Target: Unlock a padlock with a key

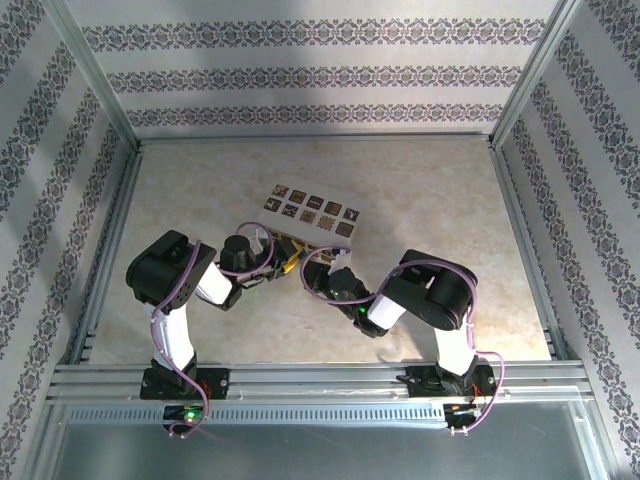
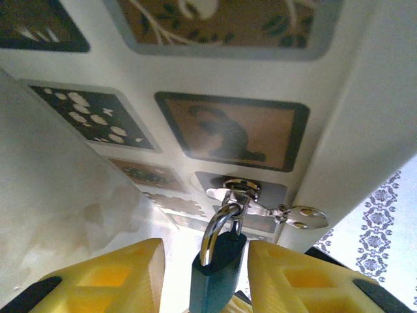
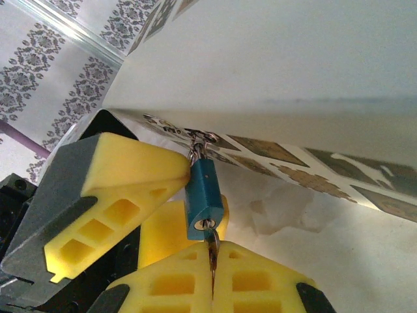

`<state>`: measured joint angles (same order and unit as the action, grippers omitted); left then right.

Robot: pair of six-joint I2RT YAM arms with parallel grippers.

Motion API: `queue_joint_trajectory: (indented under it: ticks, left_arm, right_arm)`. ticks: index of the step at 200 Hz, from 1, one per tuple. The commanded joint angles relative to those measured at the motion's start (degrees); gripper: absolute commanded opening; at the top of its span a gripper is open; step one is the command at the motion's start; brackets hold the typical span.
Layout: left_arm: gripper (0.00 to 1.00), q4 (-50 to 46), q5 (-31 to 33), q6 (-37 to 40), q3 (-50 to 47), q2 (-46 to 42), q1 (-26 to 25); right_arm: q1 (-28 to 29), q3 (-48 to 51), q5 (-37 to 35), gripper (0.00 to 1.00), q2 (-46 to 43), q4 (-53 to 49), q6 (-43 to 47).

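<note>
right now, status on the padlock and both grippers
Right gripper shut on key, key in padlock keyhole. Left gripper straddles padlock, grip unclear. Shackle looks closed, hooked to ring on cream box.

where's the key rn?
Right wrist view, bottom centre: the key is pinched in the right hand, its tip in the keyhole under the blue padlock hanging off the cream box.

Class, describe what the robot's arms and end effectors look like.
The left arm and right arm have black joint housings, white links and looping purple cables. The left end effector and right end effector carry yellow wedge fingers with rectangular cut-outs on dark backing.
</note>
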<state>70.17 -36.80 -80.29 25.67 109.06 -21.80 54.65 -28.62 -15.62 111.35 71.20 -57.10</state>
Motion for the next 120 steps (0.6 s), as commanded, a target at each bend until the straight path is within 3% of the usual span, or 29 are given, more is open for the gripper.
queue_joint_trajectory:
  ticks: [1, 82, 105, 120]
  left_arm:
    - [0.38, 4.95, 0.5, -1.4, 1.1, 0.89, -0.92]
    - [0.29, 7.96, 0.85, -3.03, 1.75, 3.27, -1.97]
    - [0.23, 7.88, 0.94, -2.9, 1.66, 3.18, -2.04]
    - [0.17, 7.7, 0.93, -2.85, 1.53, 2.92, -2.02]
  right_arm:
    - [0.89, 0.14, 0.68, 0.02, -0.96, 2.72, -0.81]
    - [0.89, -0.18, 1.38, 0.03, -0.7, 3.85, -2.05]
    - [0.89, 0.14, 1.34, 0.05, -0.83, 4.25, -2.39]
    - [0.89, 0.69, 0.95, 0.12, -1.13, 4.68, -2.4]
